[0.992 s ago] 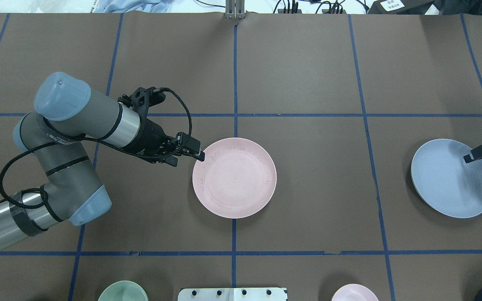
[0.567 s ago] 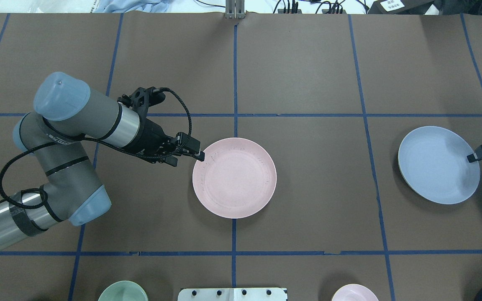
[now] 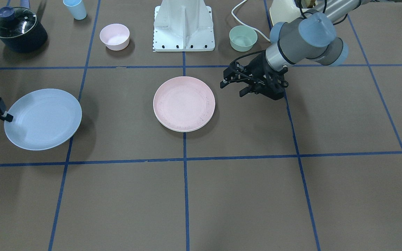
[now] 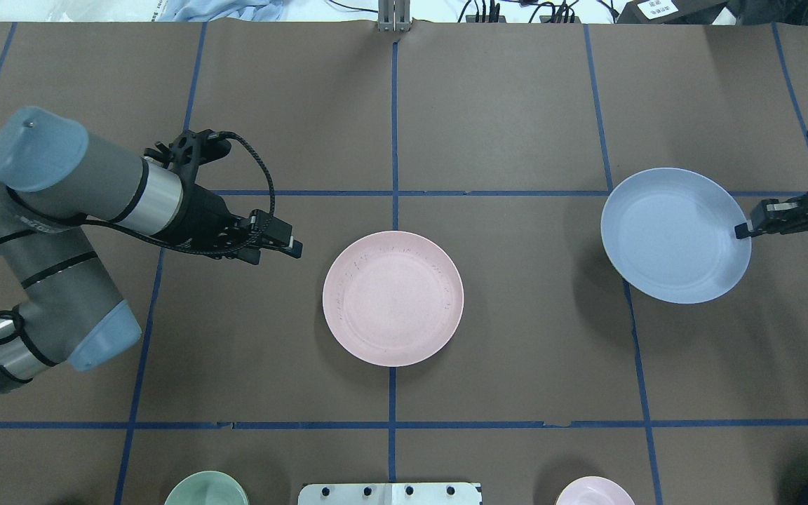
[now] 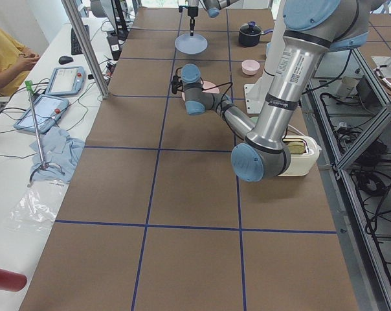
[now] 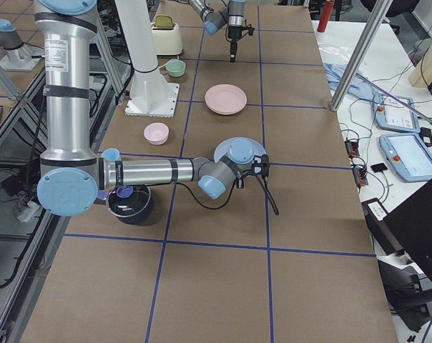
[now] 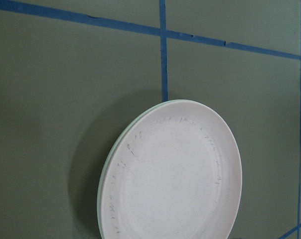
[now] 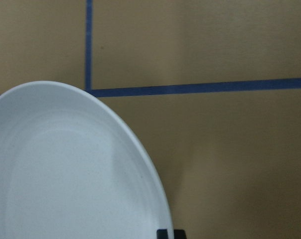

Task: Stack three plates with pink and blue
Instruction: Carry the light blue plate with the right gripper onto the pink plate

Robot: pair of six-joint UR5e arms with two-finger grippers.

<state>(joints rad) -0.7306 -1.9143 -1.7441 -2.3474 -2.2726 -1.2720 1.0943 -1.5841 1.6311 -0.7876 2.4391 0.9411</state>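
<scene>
No text is legible. The white label (image 4: 657, 8) on the black box (image 4: 700, 8), top right in the overhead view, carries print too small to read. The sticker (image 5: 291, 63) on the left arm (image 5: 273, 110) is likewise unreadable.

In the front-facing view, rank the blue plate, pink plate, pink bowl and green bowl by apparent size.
Largest to smallest:
blue plate, though it is lifted, nearer the camera
pink plate
pink bowl and green bowl, which look about alike

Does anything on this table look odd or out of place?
The blue plate hangs above the table, pinched at its rim by the jaws of the right gripper. The pink plate carries dark scuff marks.
</scene>
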